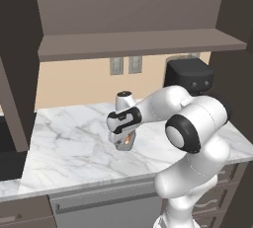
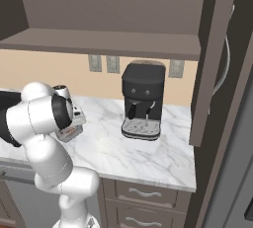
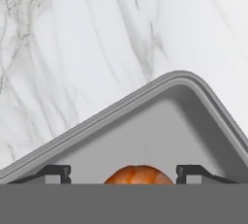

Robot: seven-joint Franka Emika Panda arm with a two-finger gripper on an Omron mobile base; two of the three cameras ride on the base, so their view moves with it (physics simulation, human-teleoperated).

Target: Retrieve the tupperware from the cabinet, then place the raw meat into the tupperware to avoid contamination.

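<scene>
Count: one tupperware [image 3: 160, 136], one raw meat [image 3: 139, 174].
Arm: bent low over counter [image 1: 74, 143].
Gripper [image 3: 128, 173]: jaws spread, straddling the meat, not clamped.

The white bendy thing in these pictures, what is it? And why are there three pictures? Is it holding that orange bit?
It is a robot arm in a pretend kitchen. Two pictures come from cameras riding behind it, one on each side, so you see the same marble counter twice. The third comes from a camera on its hand, looking straight down.

At the arm's end is its pincer, two small dark fingers standing wide apart. Between them sits the orange raw meat, like a little shrimp. Right under it is the grey tupperware, resting on the counter. Whether the fingers touch the meat I cannot tell.

The black box is a coffee machine, and above is the open cabinet shelf.
</scene>
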